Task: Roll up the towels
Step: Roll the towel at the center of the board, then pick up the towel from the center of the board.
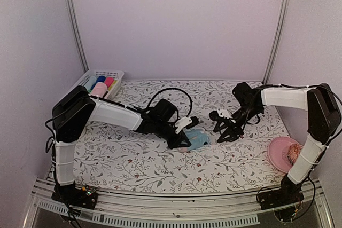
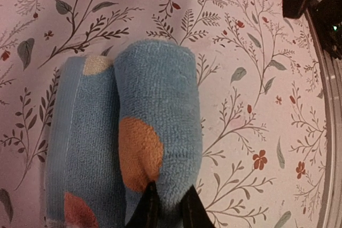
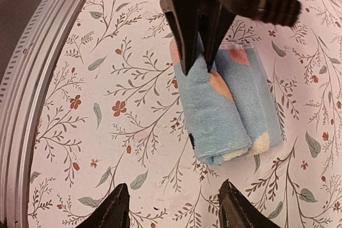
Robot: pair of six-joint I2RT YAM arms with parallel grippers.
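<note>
On the floral bench [image 1: 133,158] the blue towel [image 2: 157,105] is pinched by the left claw [image 2: 166,201]; at three o'clock the right claw [image 3: 173,190] is spread, empty.

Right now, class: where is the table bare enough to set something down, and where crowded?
Free: the near strip of table between the arm bases, before the blue towel; the far strip between basket and right arm. Crowded: the middle, where the left gripper pinches the towel beside the open right gripper; pink plate, near right.
</note>
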